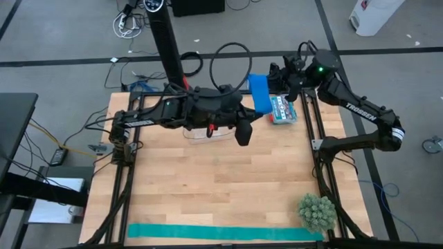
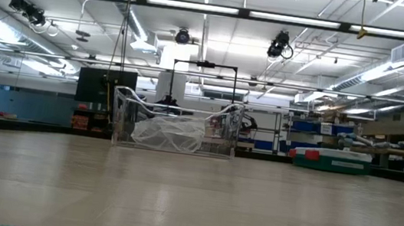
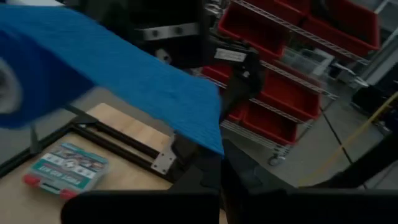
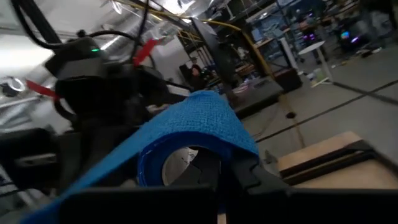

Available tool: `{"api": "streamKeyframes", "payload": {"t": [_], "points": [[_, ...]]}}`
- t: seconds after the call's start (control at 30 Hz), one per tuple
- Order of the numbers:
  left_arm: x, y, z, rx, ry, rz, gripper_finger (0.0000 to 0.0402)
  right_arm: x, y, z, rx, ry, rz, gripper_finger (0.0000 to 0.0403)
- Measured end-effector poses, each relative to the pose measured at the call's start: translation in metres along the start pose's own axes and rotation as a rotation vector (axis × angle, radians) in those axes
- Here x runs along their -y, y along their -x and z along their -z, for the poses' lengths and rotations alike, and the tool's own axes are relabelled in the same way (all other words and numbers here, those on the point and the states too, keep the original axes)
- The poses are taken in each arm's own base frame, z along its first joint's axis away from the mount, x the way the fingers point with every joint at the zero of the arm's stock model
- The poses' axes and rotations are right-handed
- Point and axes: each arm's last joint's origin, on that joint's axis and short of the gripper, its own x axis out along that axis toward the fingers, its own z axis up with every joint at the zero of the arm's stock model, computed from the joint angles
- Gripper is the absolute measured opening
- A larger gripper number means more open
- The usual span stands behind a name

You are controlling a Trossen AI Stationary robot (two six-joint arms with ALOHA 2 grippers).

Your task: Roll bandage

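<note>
The royal-blue bandage (image 1: 260, 93) hangs in the air over the table's far right part, between my two grippers. In the right wrist view it shows as a small roll (image 4: 177, 163) with a loose strip (image 4: 205, 115) running off it. My left gripper (image 1: 255, 111) comes from the table's left and is shut at the strip's lower end (image 3: 208, 137). My right gripper (image 1: 275, 81) comes from the far right and is shut at the roll. Neither gripper shows in the low view. My left gripper meets the strip's free end (image 3: 213, 147) just above its dark fingers (image 3: 205, 180), coming nearly level from the table's left. The pinch itself is hidden by the cloth. The strip rises away from it, clear of the table. My right gripper holds the bandage at the roll (image 4: 186, 167), close over its fingers (image 4: 249, 177), coming about level from the table's far right. The cloth covers the place of contact. The roll is lifted clear, and the strip drapes over it and runs off slack.
A teal-and-red packet (image 1: 284, 111) lies below the bandage. A clear plastic tray (image 1: 208, 133) sits under my left arm and also shows in the low view (image 2: 176, 131). A teal-green strip (image 1: 221, 232) lies along the near edge, beside a green spiky ball (image 1: 317, 211).
</note>
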Motion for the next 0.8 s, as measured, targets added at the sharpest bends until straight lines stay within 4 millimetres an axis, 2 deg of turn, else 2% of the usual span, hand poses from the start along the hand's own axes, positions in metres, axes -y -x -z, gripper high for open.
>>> {"api": "streamKeyframes", "payload": {"t": [0.23, 0.43, 0.67, 0.8], "points": [[0.007, 0.002, 0.003, -0.014, -0.002, 0.033, 0.0001, 0.023, 0.018, -0.003, -0.035, 0.136, 0.135, 0.0], [0.008, 0.002, 0.001, 0.011, 0.008, 0.046, 0.0001, 0.035, 0.031, -0.004, -0.06, 0.183, 0.217, 0.0], [0.01, 0.003, -0.003, 0.035, 0.018, 0.076, 0.0001, 0.037, 0.033, -0.005, -0.07, 0.164, 0.214, 0.0], [0.01, 0.003, -0.002, 0.023, 0.014, 0.077, 0.0001, 0.031, 0.032, -0.009, -0.024, 0.148, 0.183, 0.0]]}}
